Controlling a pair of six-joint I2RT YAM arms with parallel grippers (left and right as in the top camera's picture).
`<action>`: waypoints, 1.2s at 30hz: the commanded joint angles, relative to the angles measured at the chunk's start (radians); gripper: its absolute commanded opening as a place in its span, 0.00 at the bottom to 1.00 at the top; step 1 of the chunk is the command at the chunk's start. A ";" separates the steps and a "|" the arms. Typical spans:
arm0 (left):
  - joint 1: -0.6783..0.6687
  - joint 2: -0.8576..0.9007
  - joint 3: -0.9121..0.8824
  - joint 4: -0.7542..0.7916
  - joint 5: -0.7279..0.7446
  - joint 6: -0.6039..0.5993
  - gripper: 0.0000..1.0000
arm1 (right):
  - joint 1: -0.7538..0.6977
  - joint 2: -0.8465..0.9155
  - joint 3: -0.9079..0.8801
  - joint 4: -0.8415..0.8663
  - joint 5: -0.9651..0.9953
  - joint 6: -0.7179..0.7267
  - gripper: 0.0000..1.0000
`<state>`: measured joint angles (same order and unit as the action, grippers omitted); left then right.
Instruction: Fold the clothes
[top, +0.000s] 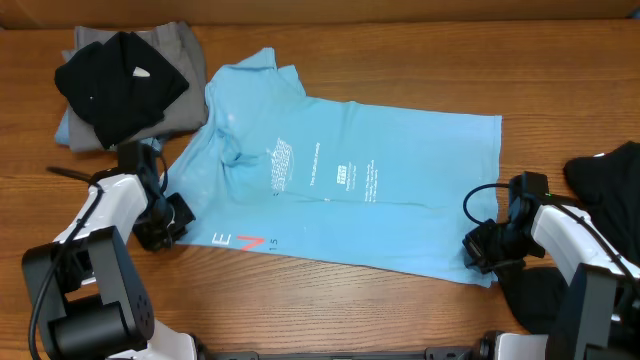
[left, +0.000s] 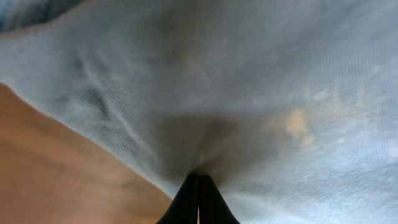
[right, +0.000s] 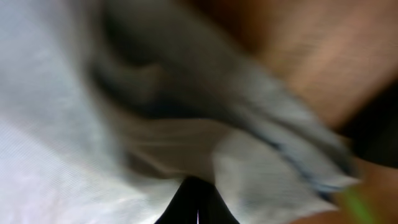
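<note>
1. A light blue T-shirt (top: 340, 190) lies spread flat across the middle of a wooden table (top: 400, 60). Its collar end points toward the far left corner and its hem toward the right edge.
2. White lettering (top: 345, 175) is printed at the middle of the shirt. Coral-red letters (top: 250, 242) sit close to the shirt's near edge.
3. The left gripper (top: 170, 222) is at the shirt's near left edge. In the left wrist view its jaws are pressed together, with a pinch of the blue cloth between them.
4. The right gripper (top: 482, 250) is at the shirt's near right corner. In the blurred right wrist view its jaws meet, with the pale cloth bunched against them.
5. At the far left corner of the table is a pile of clothes, with a black garment (top: 120, 85) on top of a grey garment (top: 185, 70).
6. Another black garment (top: 610, 170) lies at the right edge of the table, apart from the blue shirt.
</note>
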<state>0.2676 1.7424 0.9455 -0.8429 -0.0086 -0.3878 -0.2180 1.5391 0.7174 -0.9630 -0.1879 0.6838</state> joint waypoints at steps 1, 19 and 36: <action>0.064 0.052 -0.077 -0.079 -0.012 -0.032 0.04 | -0.022 -0.068 -0.008 -0.020 0.092 0.021 0.04; 0.083 -0.085 0.104 -0.239 0.201 0.173 0.10 | -0.036 -0.219 0.213 -0.037 -0.047 -0.251 0.17; -0.359 0.042 0.703 0.075 0.091 0.541 0.57 | -0.035 -0.210 0.518 0.038 -0.173 -0.292 0.45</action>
<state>-0.0803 1.6333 1.6073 -0.7837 0.1364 0.0742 -0.2489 1.3396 1.2083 -0.9424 -0.3370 0.4042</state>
